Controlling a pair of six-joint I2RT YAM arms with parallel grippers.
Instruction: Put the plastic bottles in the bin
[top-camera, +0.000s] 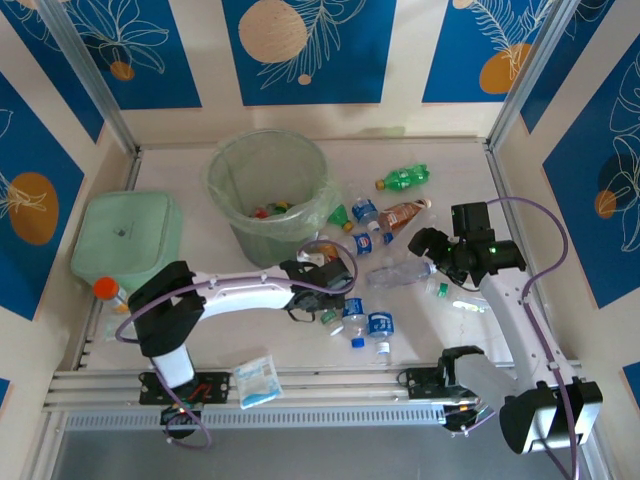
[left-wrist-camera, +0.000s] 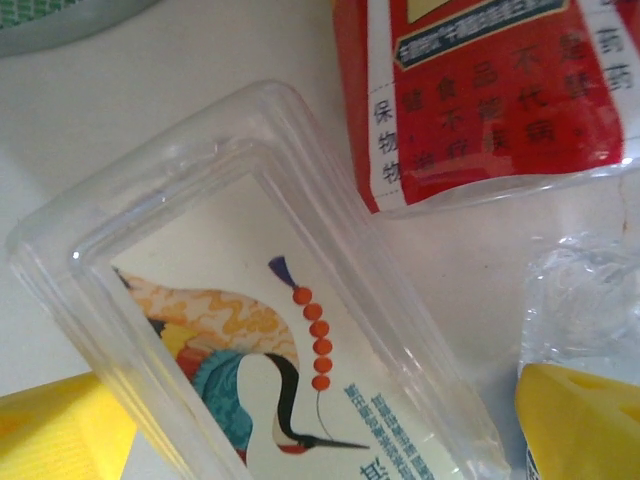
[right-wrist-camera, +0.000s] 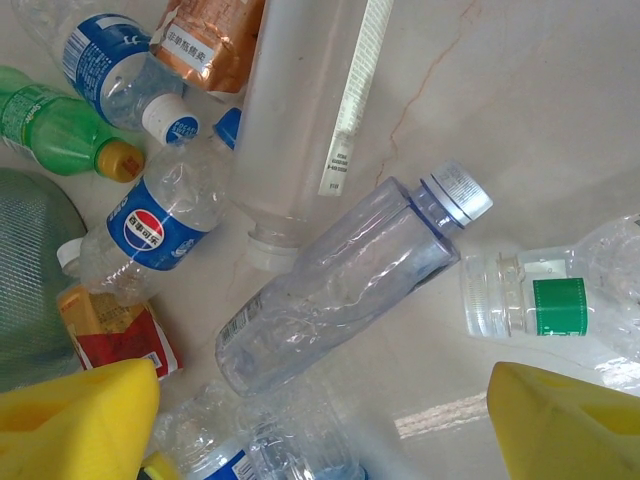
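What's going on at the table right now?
Two robot arms are clearing plastic bottles into the bin. A few bottles already lie inside it; many loose bottles lie on the table. The left gripper is open over a crane-labelled plastic box, and the right gripper hovers open above a clear bottle. Neither holds anything yet.

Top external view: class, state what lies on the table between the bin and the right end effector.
In the top external view, between the bin and the right end effector lie a green bottle, two blue-labelled bottles and a brown-labelled bottle.
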